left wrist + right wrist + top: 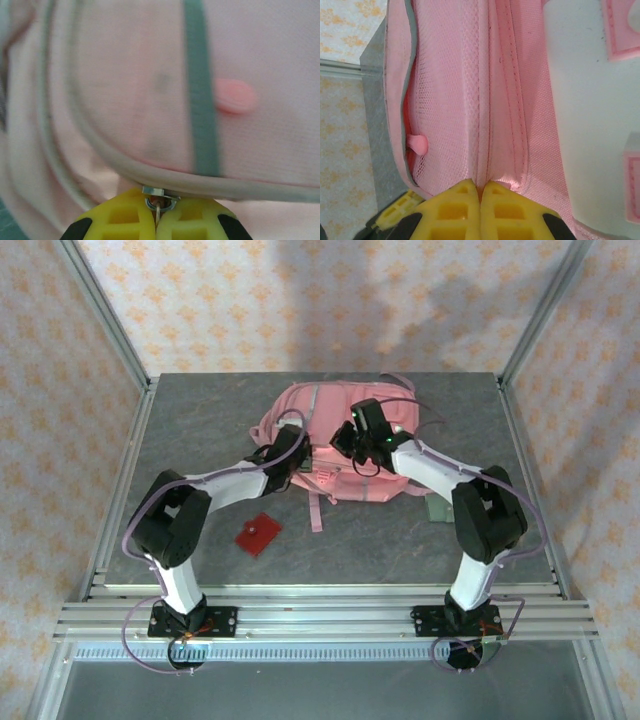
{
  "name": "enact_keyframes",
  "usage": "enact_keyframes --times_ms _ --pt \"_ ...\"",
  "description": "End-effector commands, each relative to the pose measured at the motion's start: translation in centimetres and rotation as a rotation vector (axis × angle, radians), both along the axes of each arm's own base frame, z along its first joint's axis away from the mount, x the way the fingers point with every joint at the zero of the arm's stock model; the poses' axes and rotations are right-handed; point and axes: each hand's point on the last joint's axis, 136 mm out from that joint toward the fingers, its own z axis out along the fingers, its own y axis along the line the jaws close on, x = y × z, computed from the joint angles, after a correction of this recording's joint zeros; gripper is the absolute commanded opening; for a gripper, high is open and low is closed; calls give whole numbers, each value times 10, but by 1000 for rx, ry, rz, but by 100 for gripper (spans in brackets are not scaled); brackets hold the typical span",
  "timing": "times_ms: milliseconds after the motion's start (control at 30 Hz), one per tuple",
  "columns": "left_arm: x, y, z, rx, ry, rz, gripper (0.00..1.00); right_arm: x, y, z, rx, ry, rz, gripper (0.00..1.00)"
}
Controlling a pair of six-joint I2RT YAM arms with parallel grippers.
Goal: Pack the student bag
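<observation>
**Student bag (335, 455) — position.** The bag lies flat at the far middle of the desk (200, 420). A pink strap (316, 512) runs from its near edge onto the desk surface. Both arms reach in over the bag.

**Left hand (157, 212) — state.** The yellow fingers (125, 220) are closed against each other, with a small metal zip slider (159, 196) pinched between their tips. The slider sits on a curved grey zip trim (115, 162) that borders a pocket panel. A straight grey band (202, 100) crosses the pink fabric above it, and a pink rubber tab (236, 96) lies just beside that band. In the top external view, this hand is at the left side of the bag.

**Right hand (480, 192) — state.** The fingers are shut with no visible gap, and they grip a raised fold of the bag's pink fabric along a stitched seam. A white patch (580, 100) lies to the right of the fold. To the left is a mesh panel with a grey-edged opening. In the top external view, this hand is over the middle of the bag.

**Other items.** A flat red square (258, 533) lies on the desk beside the left arm, apart from the bag.
</observation>
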Motion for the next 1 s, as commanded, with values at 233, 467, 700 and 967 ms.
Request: enact_keyframes --times_ms 233,467,700,967 --pt "-21 57 1 31 38 66 0 -11 -15 3 -54 -36 17 0" --pt "-51 8 2 46 84 -91 0 29 -46 5 -124 -51 -59 0" --pt "-88 -53 4 -30 106 -249 0 59 -54 3 -175 -52 -88 0" --pt "-72 -94 11 -43 60 -267 0 41 -48 -13 -121 43 -59 37"
